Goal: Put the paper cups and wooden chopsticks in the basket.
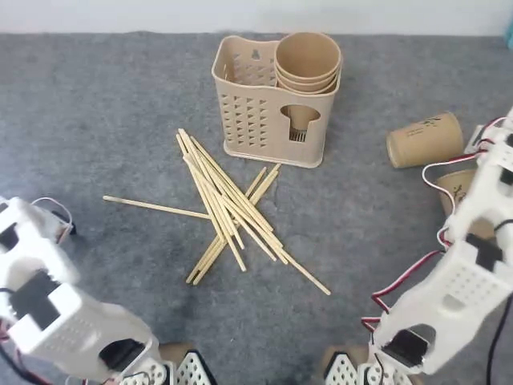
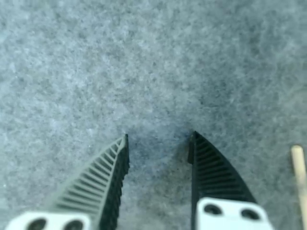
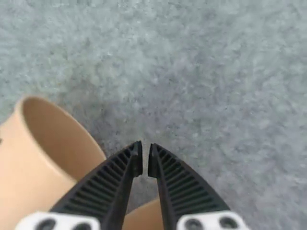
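Some stacked paper cups (image 1: pixel 309 60) sit in one side of the basket (image 1: pixel 256 108) at the back of the grey bench (image 1: pixel 96 104). The wooden chopsticks (image 1: pixel 228 200) lie in a messy pile in front of it. A tipped cup (image 1: pixel 425 140) lies to the right. The left pincer (image 2: pixel 159 138) is half open and holds nothing. The right pincer (image 3: pixel 146 146) is almost closed and holds nothing, just beside a second cup (image 3: pixel 43 158).

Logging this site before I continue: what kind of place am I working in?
Probably a tabletop robot test bench: a grey felt-like mat covering the surface, two white plastic arms mounted at its edge, and a beige perforated plastic basket as a prop.
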`<state>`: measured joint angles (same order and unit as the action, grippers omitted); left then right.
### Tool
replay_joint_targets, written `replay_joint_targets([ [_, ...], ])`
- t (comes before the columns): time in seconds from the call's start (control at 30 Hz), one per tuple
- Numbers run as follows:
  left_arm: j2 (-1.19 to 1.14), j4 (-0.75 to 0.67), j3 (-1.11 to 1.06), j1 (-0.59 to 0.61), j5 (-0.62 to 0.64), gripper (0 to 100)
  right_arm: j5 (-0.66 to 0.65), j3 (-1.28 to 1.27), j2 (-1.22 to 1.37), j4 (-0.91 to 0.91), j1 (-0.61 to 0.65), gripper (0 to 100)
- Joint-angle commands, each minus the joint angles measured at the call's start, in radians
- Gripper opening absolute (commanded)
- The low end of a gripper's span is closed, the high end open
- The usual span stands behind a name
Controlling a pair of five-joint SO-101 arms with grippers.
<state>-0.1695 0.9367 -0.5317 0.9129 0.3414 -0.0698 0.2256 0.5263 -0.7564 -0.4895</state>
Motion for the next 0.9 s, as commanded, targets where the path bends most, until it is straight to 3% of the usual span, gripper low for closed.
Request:
replay_joint_targets([
  [0.0,0.002,0.008,0.016,-0.026,-0.008,20,0.012,0.068,-0.012,-0.008,0.064,4.3],
  [0.47,0.002,0.008,0.018,-0.028,-0.008,20,0.012,0.089,-0.137,-0.225,0.272,4.3],
  [0.87,0.002,0.008,0.019,-0.028,-0.009,20,0.021,0.092,-0.173,-0.148,0.446,4.3],
])
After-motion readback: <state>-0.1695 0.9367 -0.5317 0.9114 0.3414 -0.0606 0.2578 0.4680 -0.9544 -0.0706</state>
